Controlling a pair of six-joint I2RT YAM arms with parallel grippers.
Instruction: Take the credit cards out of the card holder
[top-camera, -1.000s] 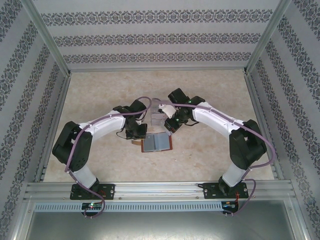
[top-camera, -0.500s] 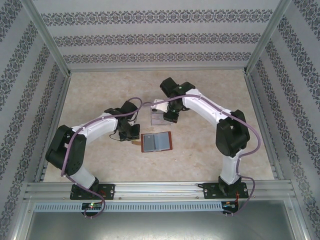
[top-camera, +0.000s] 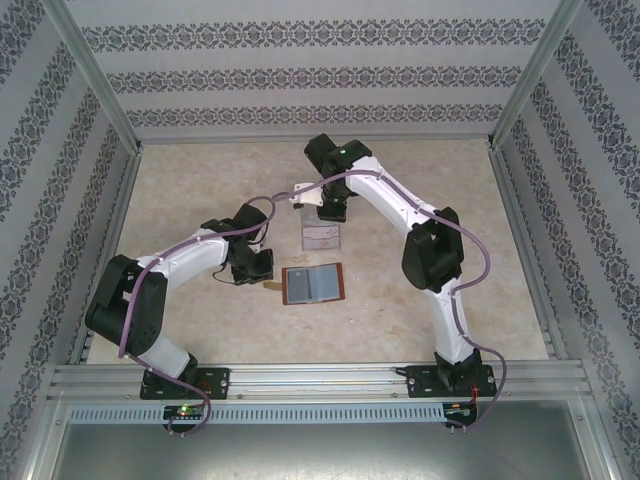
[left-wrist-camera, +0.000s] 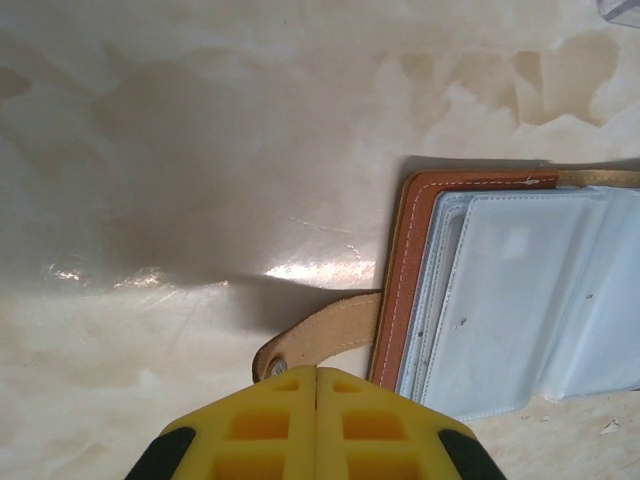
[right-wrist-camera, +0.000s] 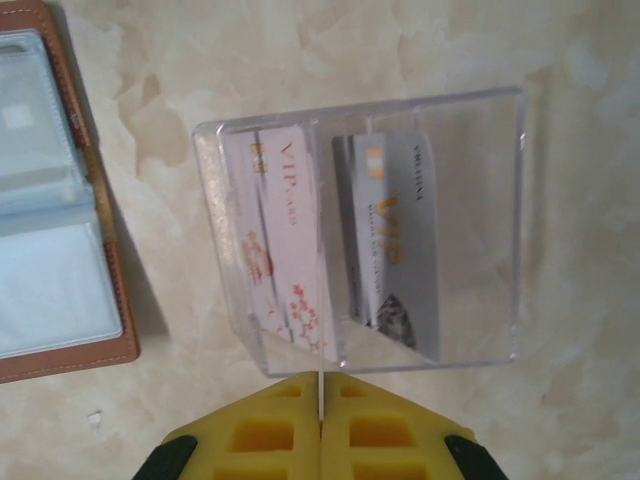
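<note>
The card holder (top-camera: 314, 284) lies open on the table, its reddish-brown rim around pale grey-blue sleeves (left-wrist-camera: 530, 300). Its tan strap tab (left-wrist-camera: 325, 335) sticks out to the left. My left gripper (left-wrist-camera: 317, 372) is shut with nothing in it, its tips just over the strap's snap; from above, the left gripper (top-camera: 265, 276) sits left of the wallet. Two credit cards stand in a clear tray (right-wrist-camera: 480, 220): a whitish card (right-wrist-camera: 285, 240) and a grey card (right-wrist-camera: 395, 240). My right gripper (right-wrist-camera: 321, 378) is shut at the tray's edge, holding a thin card edge-on. From above, the right gripper (top-camera: 323, 217) sits just behind the tray.
The clear tray (top-camera: 322, 236) stands just beyond the wallet, mid-table. Patterned walls and metal posts close in the table on three sides. Open marbled tabletop (top-camera: 200, 190) lies to the left, to the right and at the front.
The right arm has swung back, from the front edge of the tray to behind it. The left arm has drawn a little to the left, away from the wallet's edge.
</note>
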